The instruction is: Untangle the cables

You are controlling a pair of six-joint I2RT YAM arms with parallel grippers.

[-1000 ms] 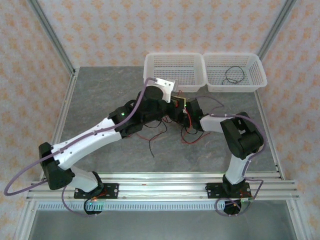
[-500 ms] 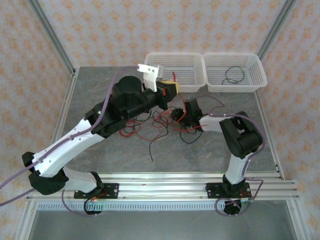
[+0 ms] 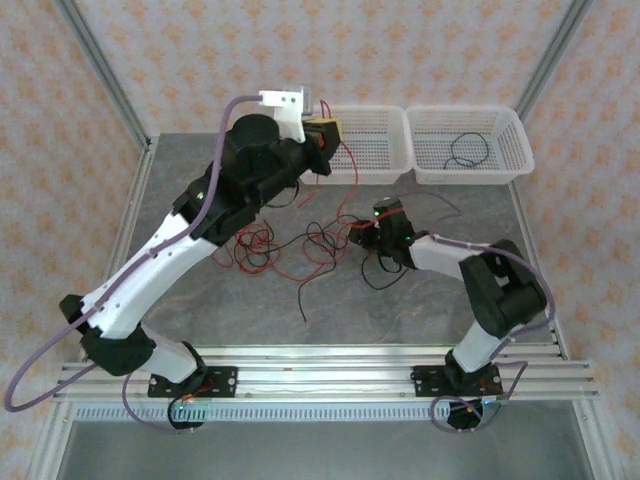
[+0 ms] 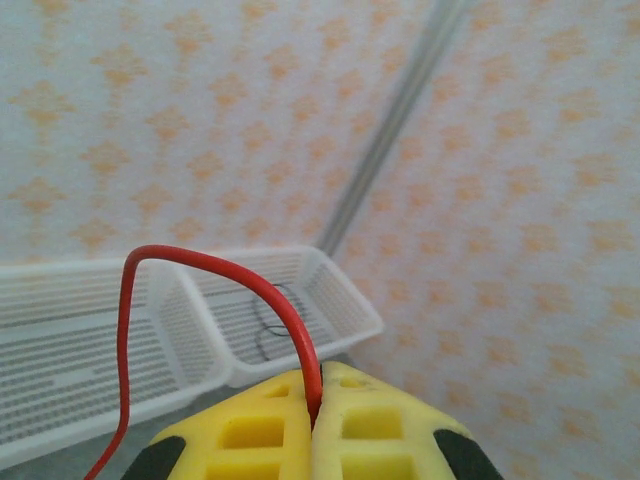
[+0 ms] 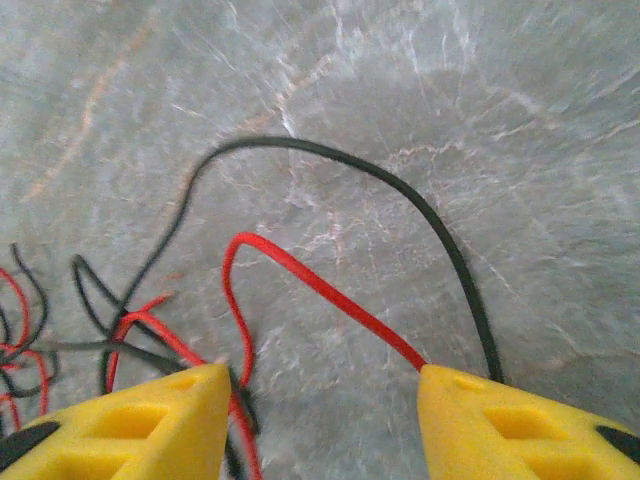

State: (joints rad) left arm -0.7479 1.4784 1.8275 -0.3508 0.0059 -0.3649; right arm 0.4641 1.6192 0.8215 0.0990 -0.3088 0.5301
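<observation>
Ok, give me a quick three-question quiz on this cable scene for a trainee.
1. Multiple choice: what is clamped in the left gripper? A, a black cable. B, a red cable. C, nothing.
2. True or false: the right gripper is shut tight on a cable.
3. Fill in: seen from the top camera, a looped black cable lies in the ___ of the two white baskets.

Key
1. B: the red cable arches up from between the closed fingers.
2. False: its jaws stand open above loose red and black cables on the table.
3. Right.
</observation>
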